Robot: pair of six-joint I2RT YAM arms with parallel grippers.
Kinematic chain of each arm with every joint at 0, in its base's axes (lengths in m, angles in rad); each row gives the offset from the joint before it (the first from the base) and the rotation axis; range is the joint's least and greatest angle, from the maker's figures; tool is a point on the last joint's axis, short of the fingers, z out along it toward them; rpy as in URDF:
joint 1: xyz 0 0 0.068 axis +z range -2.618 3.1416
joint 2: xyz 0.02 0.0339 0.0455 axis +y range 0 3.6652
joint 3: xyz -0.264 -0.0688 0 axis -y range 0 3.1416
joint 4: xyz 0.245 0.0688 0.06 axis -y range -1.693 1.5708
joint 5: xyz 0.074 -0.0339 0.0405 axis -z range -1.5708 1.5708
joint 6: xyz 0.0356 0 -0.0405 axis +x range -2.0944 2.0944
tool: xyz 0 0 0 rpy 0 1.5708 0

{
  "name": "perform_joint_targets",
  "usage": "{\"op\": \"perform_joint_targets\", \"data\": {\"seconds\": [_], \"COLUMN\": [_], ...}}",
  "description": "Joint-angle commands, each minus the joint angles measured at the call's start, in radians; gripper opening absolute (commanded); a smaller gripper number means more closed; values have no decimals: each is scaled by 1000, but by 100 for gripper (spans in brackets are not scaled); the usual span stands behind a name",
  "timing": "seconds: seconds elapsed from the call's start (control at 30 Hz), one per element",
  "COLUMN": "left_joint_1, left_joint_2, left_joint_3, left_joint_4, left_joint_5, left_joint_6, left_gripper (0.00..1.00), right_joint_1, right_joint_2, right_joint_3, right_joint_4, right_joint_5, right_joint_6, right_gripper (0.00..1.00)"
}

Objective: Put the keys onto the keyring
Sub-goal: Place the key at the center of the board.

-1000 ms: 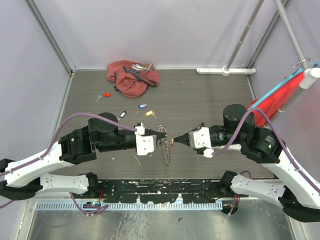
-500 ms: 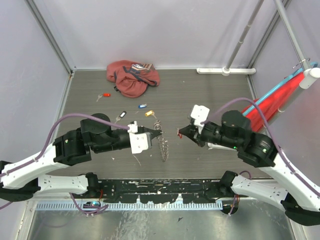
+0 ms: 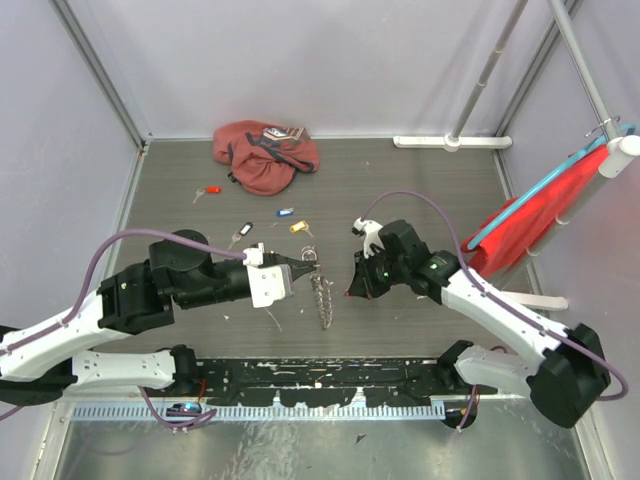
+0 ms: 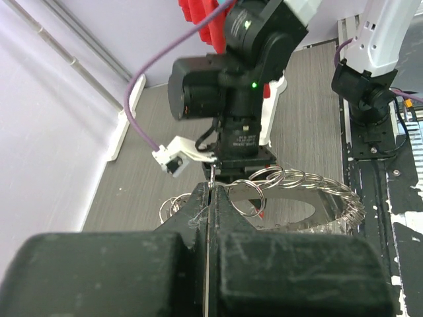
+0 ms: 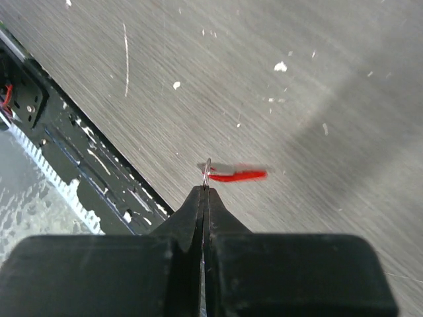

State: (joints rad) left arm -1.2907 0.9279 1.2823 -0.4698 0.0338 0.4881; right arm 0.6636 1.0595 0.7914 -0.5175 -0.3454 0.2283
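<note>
My left gripper point(image 3: 303, 265) is shut on a ring of the keyring point(image 3: 322, 295), whose bunch of linked silver rings hangs down to the table. In the left wrist view the pinched ring sits at the left gripper's tips point(image 4: 210, 188) and linked rings point(image 4: 301, 178) trail right. My right gripper point(image 3: 352, 290) points down at the table, apart from the keyring. It is shut on the small ring of a red-headed key point(image 5: 239, 175), which dangles blurred below its tips point(image 5: 206, 179). Red point(image 3: 210, 190), black point(image 3: 243, 230), blue point(image 3: 285, 212) and yellow point(image 3: 299, 227) keys lie on the table.
A reddish-pink cloth bag point(image 3: 265, 155) lies at the back. A red cloth point(image 3: 530, 215) hangs from a pole at the right. A white rail foot point(image 3: 450, 142) sits at the back right. A black slotted rail point(image 3: 320, 375) runs along the near edge.
My right gripper has drawn away from the keyring and turned from level to pointing down at the table, the red key still in it. My left gripper moved slightly left with the keyring.
</note>
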Motion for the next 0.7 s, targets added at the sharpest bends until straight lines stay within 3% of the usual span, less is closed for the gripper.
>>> {"op": "perform_joint_targets", "data": {"seconds": [0.0,0.13,0.37,0.53,0.67], "left_joint_1": [3,3,4,4,4], "left_joint_2": [-12,-11,-14,-4,4], "left_joint_3": [-18,-16,-20,-22,-20], "left_joint_4": [53,51,54,55,56], "left_joint_5": [-7,-5,-8,-12,-6], "left_joint_6": [-13,-16,-23,-29,-36], "left_gripper": [0,0,0,0,0], "right_joint_1": [-20,-37,-50,-50,-50], "right_joint_2": [75,102,66,18,-118], "right_joint_3": [-61,-91,-28,102,170], "right_joint_4": [158,162,88,-10,49], "right_joint_5": [-117,-27,244,407,420], "right_joint_6": [85,76,98,66,-13], "right_gripper": [2,18,31,34,35]}}
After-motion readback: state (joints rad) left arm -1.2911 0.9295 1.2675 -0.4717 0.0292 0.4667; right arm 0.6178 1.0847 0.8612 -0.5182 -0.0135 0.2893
